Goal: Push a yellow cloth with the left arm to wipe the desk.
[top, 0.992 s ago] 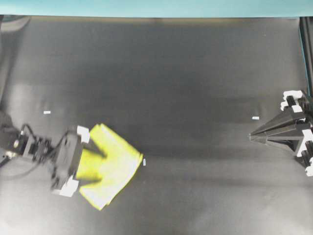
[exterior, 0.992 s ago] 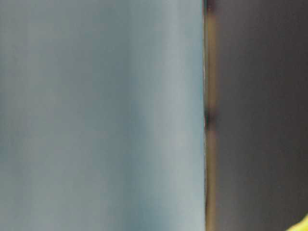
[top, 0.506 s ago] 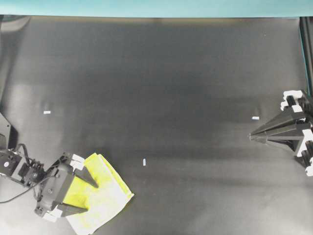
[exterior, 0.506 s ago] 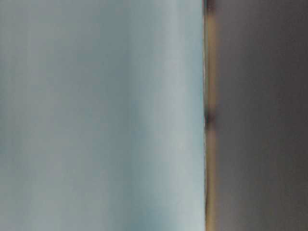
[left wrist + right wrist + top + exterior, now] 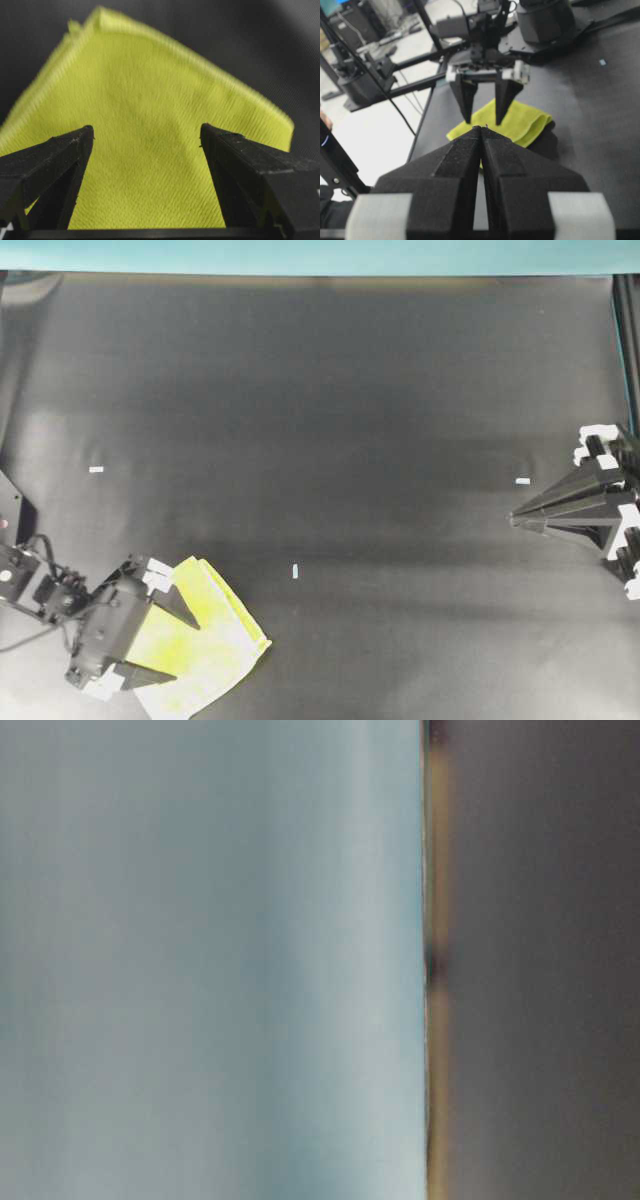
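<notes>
- The left arm's black two-finger gripper (image 5: 168,642) stands with its fingers (image 5: 60,165) spread wide, clasping nothing — both tips hover just over the soft, folded yellow cloth (image 5: 205,635).
- The cloth lies under and ahead of those tips, one corner pointing away from them, near the close left corner of the matte black desk (image 5: 340,420).
- The right black gripper (image 5: 515,520) — pressed closed, empty — sits well apart, so the push falls to the left arm.
</notes>
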Available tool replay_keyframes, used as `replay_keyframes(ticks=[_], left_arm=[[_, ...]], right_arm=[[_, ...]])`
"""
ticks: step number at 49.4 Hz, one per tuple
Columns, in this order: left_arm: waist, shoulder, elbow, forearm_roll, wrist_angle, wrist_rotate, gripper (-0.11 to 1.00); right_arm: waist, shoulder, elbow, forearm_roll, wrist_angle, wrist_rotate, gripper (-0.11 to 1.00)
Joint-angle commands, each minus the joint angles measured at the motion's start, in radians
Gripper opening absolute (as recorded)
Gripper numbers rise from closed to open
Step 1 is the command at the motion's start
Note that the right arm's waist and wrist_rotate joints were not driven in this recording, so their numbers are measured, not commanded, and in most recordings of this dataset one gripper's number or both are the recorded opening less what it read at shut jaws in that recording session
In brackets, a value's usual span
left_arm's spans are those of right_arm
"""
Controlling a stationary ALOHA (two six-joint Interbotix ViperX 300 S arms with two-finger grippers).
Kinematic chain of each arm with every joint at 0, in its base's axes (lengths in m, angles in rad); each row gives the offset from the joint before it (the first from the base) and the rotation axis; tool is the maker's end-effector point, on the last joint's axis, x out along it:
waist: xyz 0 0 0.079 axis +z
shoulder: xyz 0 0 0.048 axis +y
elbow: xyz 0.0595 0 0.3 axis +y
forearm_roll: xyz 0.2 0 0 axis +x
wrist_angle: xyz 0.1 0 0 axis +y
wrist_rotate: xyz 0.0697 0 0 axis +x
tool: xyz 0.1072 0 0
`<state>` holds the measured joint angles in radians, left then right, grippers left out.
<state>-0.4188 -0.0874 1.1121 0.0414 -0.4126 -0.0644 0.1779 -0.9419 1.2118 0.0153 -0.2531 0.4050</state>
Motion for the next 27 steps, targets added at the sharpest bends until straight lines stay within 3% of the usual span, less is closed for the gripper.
replay_keyframes(ticks=[1,9,27], left_arm=[[-0.003,-0.067,0.002,0.003,-0.003,0.002,0.84],[-0.003,-0.181,0.023,0.003,0.023,0.005,0.84],[0.005,-0.457,0.066,0.003,0.215,0.025,0.84]], right_arm=[[0.0,0.005,-0.006,0.003,-0.011,0.0,0.0],[0.0,0.006,-0.006,0.003,-0.011,0.0,0.0],[0.0,0.005,-0.005,0.003,-0.006,0.0,0.0]])
